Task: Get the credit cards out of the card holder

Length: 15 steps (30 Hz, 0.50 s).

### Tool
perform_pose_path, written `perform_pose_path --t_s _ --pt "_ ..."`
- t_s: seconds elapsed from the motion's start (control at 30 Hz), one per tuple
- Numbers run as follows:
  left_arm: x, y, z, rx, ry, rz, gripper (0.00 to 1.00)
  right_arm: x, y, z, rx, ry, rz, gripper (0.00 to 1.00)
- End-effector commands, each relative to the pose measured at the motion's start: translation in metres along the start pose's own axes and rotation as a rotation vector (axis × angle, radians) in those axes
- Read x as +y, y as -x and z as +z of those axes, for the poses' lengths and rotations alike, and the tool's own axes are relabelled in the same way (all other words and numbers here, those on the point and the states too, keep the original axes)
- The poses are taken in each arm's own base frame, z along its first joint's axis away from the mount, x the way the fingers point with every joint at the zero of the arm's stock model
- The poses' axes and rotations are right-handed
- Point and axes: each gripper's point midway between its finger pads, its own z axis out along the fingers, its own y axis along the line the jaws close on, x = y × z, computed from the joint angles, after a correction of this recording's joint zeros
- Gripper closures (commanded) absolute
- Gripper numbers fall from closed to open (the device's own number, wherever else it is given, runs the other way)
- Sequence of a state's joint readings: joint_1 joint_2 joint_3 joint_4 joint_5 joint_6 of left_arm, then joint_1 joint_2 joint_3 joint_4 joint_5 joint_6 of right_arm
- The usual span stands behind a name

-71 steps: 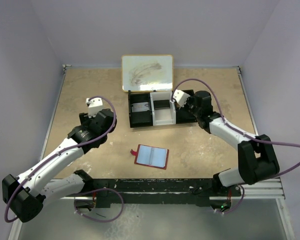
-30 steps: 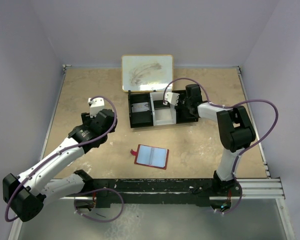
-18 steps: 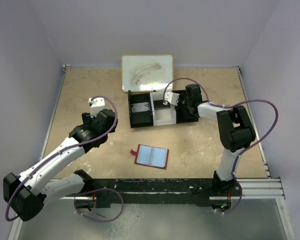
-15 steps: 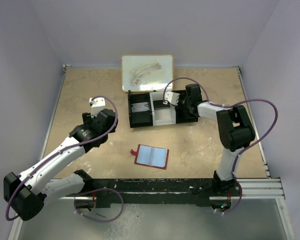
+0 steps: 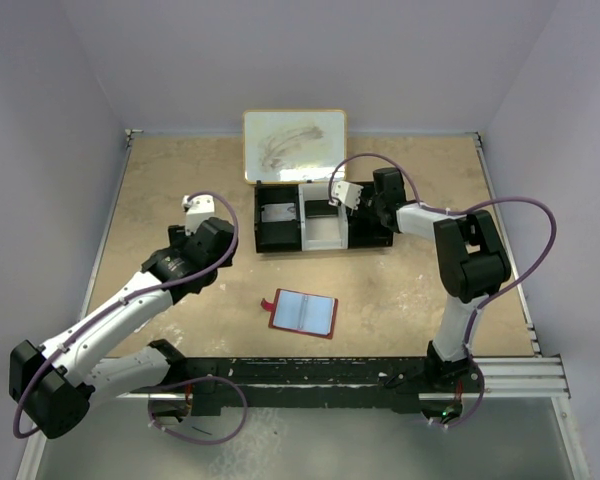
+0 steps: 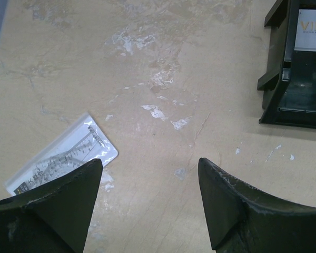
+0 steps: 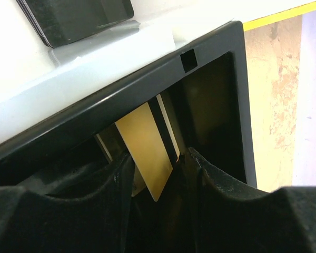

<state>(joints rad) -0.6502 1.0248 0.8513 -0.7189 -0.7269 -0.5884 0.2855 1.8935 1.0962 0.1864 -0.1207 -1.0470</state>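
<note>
Two arms reach forward: right arm (image 5: pixel 420 215) into tray (image 5: pixel 267 238), left arm (image 5: pixel 120 305) over table (image 5: pixel 180 180).

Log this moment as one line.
left claw open above table, near white card | right claw open in tray right compartment, gold card leaning between jaws | holder lies open

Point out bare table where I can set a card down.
Free: far-left corner beside the whiteboard; the strip between tray and card holder; right of the holder. Crowded: the tray's right end, under the right gripper.
</note>
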Motion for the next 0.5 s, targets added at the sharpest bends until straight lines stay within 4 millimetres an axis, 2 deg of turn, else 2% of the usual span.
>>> perform_pose_path --t_s 0.0,0.13,0.2,0.47 --pt "-0.004 0.005 0.002 -0.016 -0.013 -0.006 0.29 -0.013 0.007 -0.007 -0.014 -0.039 0.021 0.53" --pt "-0.005 0.004 0.003 -0.011 -0.016 -0.002 0.29 -0.015 0.011 -0.012 -0.027 -0.049 0.036 0.51" --pt "-0.005 0.004 0.003 -0.010 -0.017 -0.003 0.29 -0.016 0.013 -0.015 -0.032 -0.048 0.044 0.44" --pt "-0.006 0.003 0.003 -0.009 -0.017 -0.001 0.30 -0.022 0.019 -0.022 -0.058 -0.071 0.065 0.43"
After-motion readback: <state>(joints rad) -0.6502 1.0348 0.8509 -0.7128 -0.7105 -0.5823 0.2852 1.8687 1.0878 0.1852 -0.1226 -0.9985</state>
